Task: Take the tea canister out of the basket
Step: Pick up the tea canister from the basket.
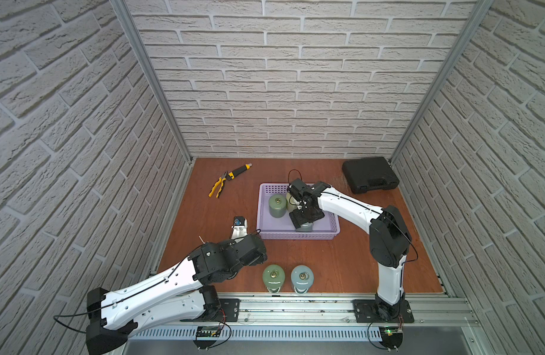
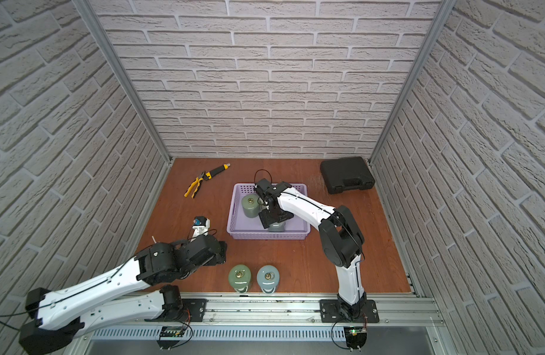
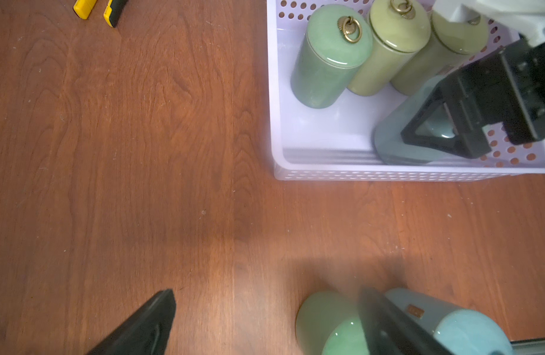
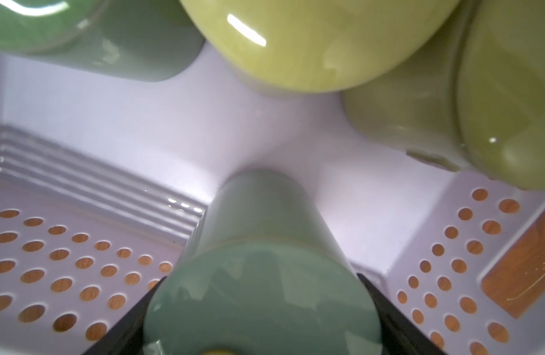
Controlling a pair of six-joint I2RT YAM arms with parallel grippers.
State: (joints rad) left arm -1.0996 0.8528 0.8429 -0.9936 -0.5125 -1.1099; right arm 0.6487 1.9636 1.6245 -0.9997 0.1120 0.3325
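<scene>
Right arm (image 1: 345, 204) low, fingers (image 4: 129, 322) around canister (image 4: 258, 276)

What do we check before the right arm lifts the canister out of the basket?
1. Right gripper straddles the canister at its lid: ok.
2. Firm grip: cannot tell; the fingers look to be against it on both sides.
3. The canister looks upright: ok.
4. The other canisters stand apart from it: ok.
5. Gap to the basket front wall: cannot tell.
6. Left gripper open, off the basket: ok.
</scene>
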